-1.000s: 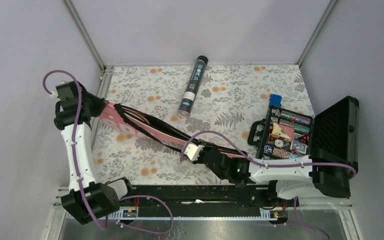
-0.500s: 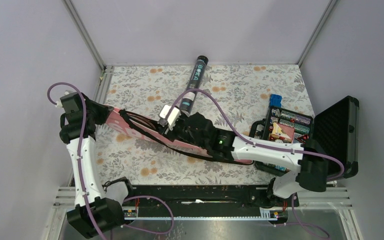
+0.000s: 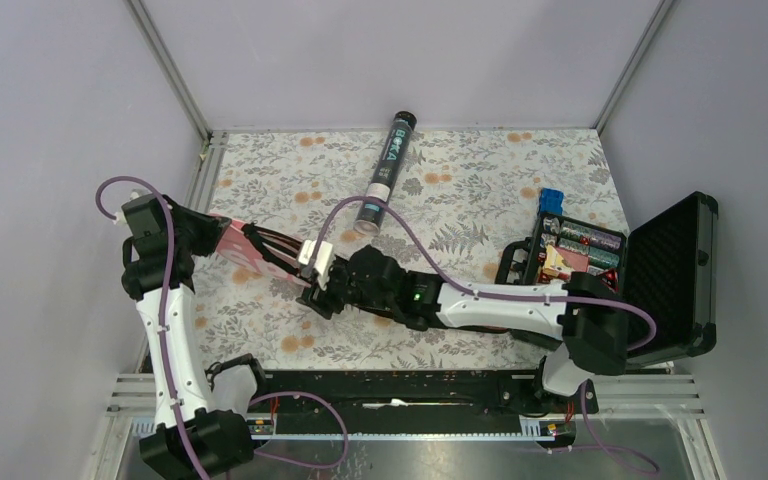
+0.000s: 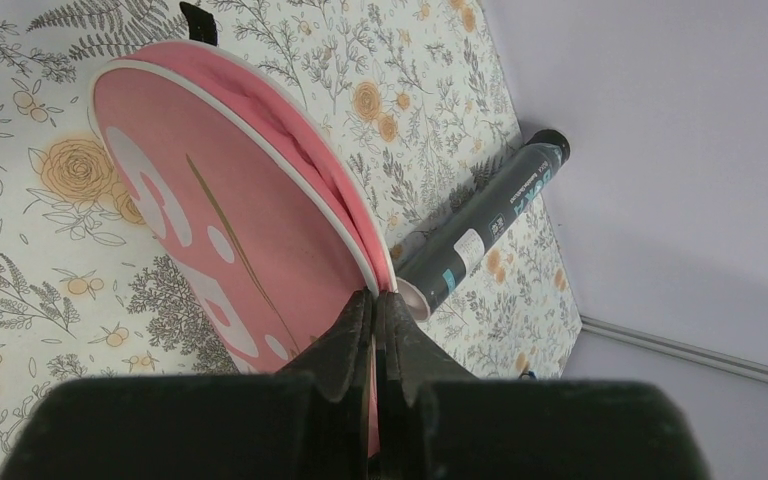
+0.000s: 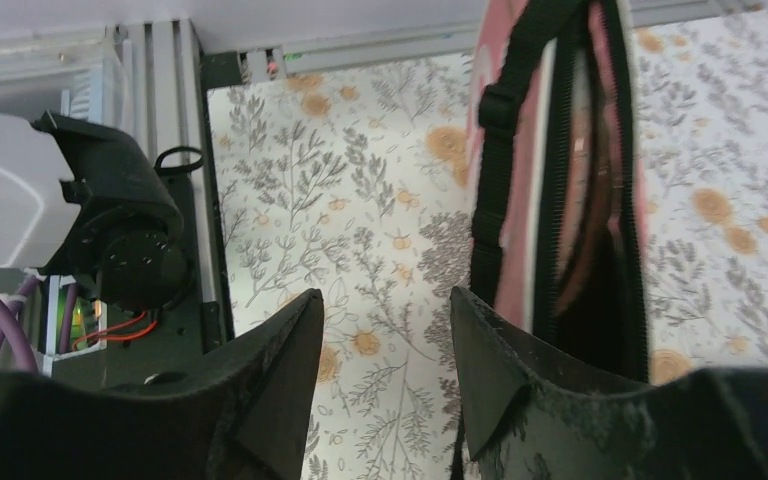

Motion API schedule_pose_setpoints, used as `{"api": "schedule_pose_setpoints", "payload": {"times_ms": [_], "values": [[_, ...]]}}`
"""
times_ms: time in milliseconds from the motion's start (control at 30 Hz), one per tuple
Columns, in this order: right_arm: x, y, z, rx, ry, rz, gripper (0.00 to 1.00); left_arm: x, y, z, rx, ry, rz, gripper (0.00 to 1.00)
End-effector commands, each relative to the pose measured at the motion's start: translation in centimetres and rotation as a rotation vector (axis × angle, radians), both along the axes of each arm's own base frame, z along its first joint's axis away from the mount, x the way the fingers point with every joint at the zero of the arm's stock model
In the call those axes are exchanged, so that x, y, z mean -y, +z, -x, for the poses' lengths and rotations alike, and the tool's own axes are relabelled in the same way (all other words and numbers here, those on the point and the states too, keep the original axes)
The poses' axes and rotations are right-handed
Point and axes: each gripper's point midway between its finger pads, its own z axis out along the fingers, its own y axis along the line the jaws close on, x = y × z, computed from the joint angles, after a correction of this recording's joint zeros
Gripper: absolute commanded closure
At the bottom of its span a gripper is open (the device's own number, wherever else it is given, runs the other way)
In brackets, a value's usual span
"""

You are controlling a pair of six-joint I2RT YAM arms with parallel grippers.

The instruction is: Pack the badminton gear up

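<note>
At left, left gripper clamps the pink bag rim, right gripper (jaws apart) beside its strap: snagging that could yank the bag loose.

Bag and right arm block the middle strip; tube lies behind, case hogs the right. Bare cloth between tube and case.

This looks like a robotics lab test cell, not anyone's home: bare lilac walls close in on three sides, aluminium posts run up the corners, and two white arms trailing purple cables are bolted to a rail at the edge of a table under floral cloth.
</note>
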Motion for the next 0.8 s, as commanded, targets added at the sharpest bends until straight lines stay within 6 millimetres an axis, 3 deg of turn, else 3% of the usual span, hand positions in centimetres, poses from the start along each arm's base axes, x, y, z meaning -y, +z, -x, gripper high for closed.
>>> {"api": "schedule_pose_setpoints", "payload": {"times_ms": [0, 300, 567, 633, 700, 767], "values": [[-2.6, 0.7, 0.7, 0.019, 0.032, -0.047, 0.44, 0.2, 3.3, -0.4, 0.104, -0.009, -0.025, 1.00], [-5.4, -4.3, -4.2, 0.041, -0.178, 0.052, 0.34, 0.0, 3.3, 0.0, 0.081, 0.000, -0.032, 1.00], [-6.9, -3.4, -6.2, 0.091, -0.249, 0.018, 0.36, 0.5, 2.9, 0.1, 0.084, -0.007, -0.009, 1.00], [-7.4, -3.1, -6.9, 0.111, -0.267, 0.015, 0.50, 0.5, 2.7, 0.2, 0.081, -0.007, -0.006, 1.00], [-7.8, -2.6, -7.3, 0.131, -0.278, 0.008, 0.75, 0.5, 2.8, 0.2, 0.079, -0.005, -0.007, 1.00], [-7.9, -1.9, -7.9, 0.152, -0.300, -0.007, 0.93, 0.5, 2.9, 0.1, 0.080, -0.008, -0.004, 1.00]]}}
